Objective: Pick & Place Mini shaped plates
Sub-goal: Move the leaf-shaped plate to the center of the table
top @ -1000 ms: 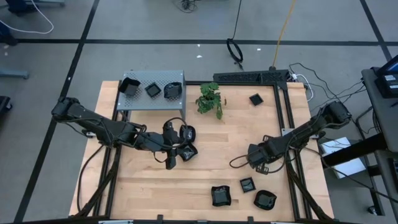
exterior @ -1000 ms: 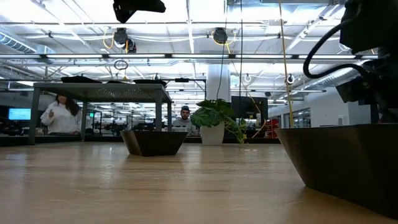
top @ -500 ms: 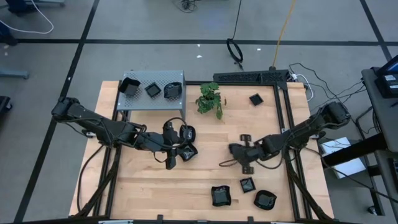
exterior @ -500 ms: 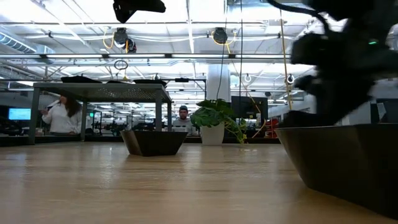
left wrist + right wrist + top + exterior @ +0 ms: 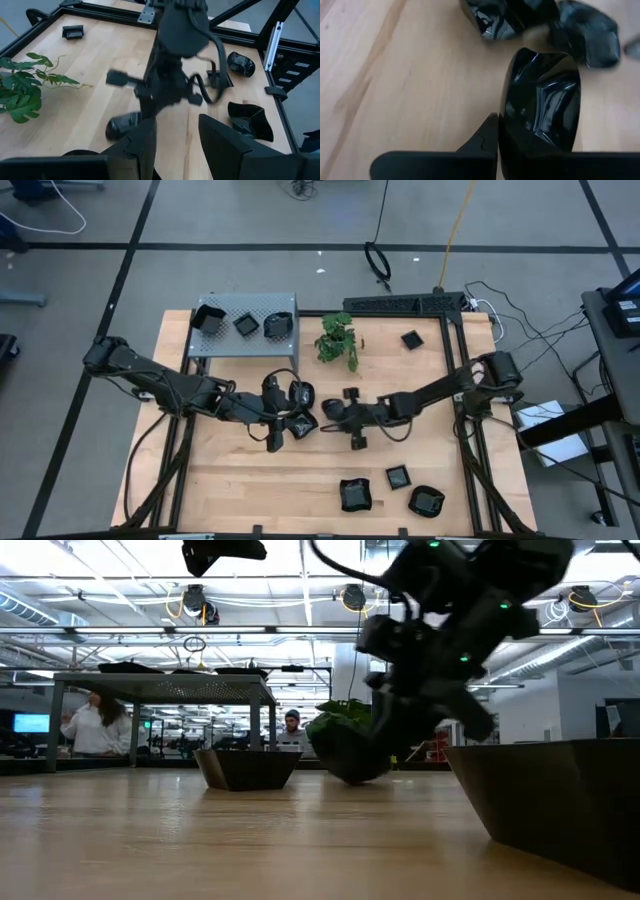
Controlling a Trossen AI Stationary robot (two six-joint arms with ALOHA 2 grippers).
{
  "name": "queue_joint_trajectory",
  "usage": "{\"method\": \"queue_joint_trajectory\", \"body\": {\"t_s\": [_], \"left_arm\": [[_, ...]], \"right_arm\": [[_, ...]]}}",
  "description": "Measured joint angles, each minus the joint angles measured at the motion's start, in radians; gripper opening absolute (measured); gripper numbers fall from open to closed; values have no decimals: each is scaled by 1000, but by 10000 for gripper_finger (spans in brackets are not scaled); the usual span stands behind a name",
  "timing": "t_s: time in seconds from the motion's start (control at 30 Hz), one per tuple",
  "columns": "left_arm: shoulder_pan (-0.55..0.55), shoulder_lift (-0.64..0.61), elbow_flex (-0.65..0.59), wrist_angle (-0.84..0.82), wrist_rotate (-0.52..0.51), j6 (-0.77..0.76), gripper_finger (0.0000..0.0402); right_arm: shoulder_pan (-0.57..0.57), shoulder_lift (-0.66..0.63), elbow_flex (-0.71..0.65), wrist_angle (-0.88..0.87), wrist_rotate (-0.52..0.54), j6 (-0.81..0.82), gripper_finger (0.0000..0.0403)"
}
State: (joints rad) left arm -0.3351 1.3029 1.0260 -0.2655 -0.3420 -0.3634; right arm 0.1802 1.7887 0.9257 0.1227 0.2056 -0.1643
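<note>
Held mini shaped plate [image 5: 542,100]: glossy black, at the middle of the surface [image 5: 230,480]. Its rim sat in the right gripper [image 5: 330,412], fingers [image 5: 485,137] together, pinching the edge. From the low view we could not tell whether it was clear of the wood.

At 9 o'clock of it, close by: two more plates [image 5: 301,393] beside the left gripper [image 5: 283,420]. Its fingers [image 5: 142,145] stood apart, with nothing visible between them.

Further out:
- three plates [image 5: 246,324] on the grey perforated box [image 5: 240,305] at 11 o'clock
- one plate [image 5: 411,339] at 1 o'clock
- three plates [image 5: 355,494] near 5 o'clock
- plant [image 5: 338,338] at 12 o'clock

Judgement on the step: we took this for the carry. The edge pinch on glazed ware looked slippery, so we advised:
- keeping the plate level
- moving slowly
- passing wide of the left gripper and its neighbouring plates
- lowering to contact before parting the fingers
</note>
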Motion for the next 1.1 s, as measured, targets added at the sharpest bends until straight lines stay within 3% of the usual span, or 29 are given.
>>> {"method": "queue_joint_trajectory", "body": {"t_s": [0.43,0.57,0.83,1.1], "left_arm": [[0,0,0,-2,0,-8,150],[0,0,0,-4,0,-9,150],[0,0,0,-25,0,-9,150],[0,0,0,-24,0,-8,150]], "right_arm": [[-2,206,303,14,-1,-213,0],[-5,206,310,11,2,-220,0],[4,184,308,-191,6,-146,0],[-9,196,307,-200,10,-121,6]]}}
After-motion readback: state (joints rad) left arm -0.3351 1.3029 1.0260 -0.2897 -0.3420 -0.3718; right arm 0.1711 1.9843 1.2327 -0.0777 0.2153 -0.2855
